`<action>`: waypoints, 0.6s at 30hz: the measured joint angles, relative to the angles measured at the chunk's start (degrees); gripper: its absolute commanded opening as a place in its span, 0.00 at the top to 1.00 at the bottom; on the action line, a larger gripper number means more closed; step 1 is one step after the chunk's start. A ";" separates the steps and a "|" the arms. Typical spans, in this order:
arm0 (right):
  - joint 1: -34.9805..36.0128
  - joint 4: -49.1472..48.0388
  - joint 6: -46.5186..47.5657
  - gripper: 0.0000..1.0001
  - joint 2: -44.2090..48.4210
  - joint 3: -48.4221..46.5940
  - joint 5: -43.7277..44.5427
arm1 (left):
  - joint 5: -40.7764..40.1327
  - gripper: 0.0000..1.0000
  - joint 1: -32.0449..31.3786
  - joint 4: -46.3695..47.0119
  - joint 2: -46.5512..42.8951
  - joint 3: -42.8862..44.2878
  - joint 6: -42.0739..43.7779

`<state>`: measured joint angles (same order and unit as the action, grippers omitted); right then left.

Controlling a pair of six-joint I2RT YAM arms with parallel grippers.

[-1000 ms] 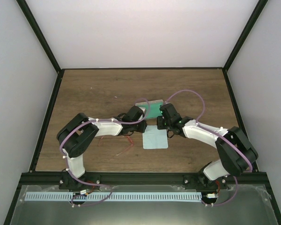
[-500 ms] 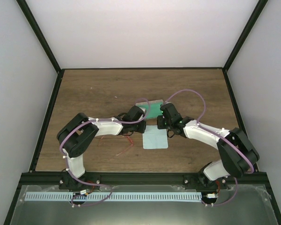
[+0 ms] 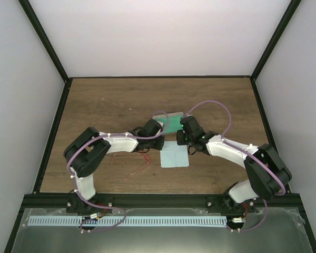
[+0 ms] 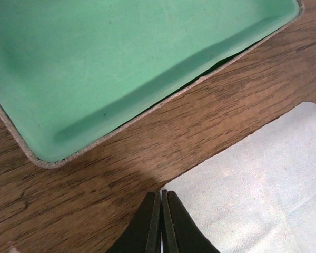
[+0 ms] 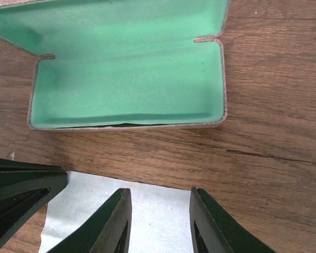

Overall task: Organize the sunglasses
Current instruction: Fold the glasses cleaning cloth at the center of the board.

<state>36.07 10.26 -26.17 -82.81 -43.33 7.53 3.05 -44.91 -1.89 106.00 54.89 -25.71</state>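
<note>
The sunglasses [image 3: 140, 168], thin and red, lie on the table left of the pale blue cloth [image 3: 175, 155], partly under my left arm; neither wrist view shows them. The grey case [image 3: 172, 121] lies open behind the cloth, its green lining up and empty [image 5: 126, 89] [image 4: 121, 68]. My left gripper [image 3: 160, 143] is shut, tips at the cloth's far-left corner [image 4: 161, 193] and seemingly pinching it. My right gripper [image 5: 160, 196] is open, its jaws straddling the cloth's far edge [image 5: 158, 221], low over it.
Dark frame rails run along the table's left, right and back edges, with white walls behind. Bare wood [image 3: 116, 100] lies behind and to the left of the case. My left gripper's black fingers [image 5: 21, 192] show at the left of the right wrist view.
</note>
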 measured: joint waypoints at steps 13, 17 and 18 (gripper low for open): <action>-0.37 -0.22 -0.02 0.68 -4.79 0.00 0.61 | 0.02 0.96 -0.02 0.07 -0.57 -0.63 -0.02; -0.37 -0.15 -0.02 0.68 -6.40 0.00 1.14 | 0.00 0.96 -0.02 0.04 -0.57 -0.63 -0.02; -0.39 -0.15 -0.04 0.67 -6.58 0.00 1.33 | -0.02 0.96 -0.02 0.04 -0.57 -0.63 -0.02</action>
<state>35.68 10.11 -26.22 -89.38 -43.33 8.86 3.03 -44.93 -1.85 105.43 54.26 -25.74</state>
